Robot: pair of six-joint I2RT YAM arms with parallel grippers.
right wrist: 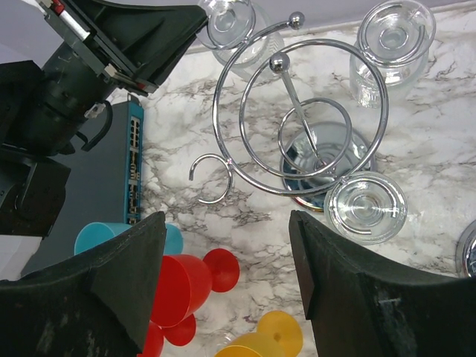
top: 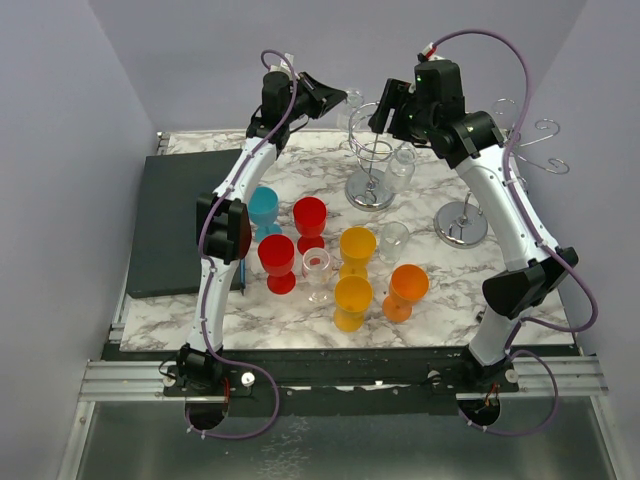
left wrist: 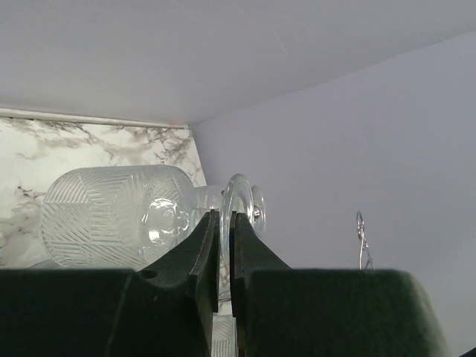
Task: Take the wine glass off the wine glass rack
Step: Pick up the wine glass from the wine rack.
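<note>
The chrome wine glass rack [top: 371,160] [right wrist: 297,111] stands at the back of the marble table. Two clear glasses [right wrist: 390,37] [right wrist: 368,208] hang from its rings. A third clear wine glass [top: 352,98] [left wrist: 111,216] [right wrist: 230,21] hangs upside down beside the rack's ball-tipped arm. My left gripper [top: 338,95] [left wrist: 225,216] is shut on the rim of its foot. I cannot tell whether it still touches the wire. My right gripper [top: 383,110] [right wrist: 227,223] hovers open above the rack, holding nothing. One small hook [right wrist: 212,178] is empty.
Blue [top: 263,207], red [top: 309,220], yellow [top: 357,245] and orange [top: 405,290] cups and two clear glasses [top: 317,270] stand in the middle of the table. A second chrome rack [top: 462,222] stands at the right. A dark mat [top: 185,220] lies at the left.
</note>
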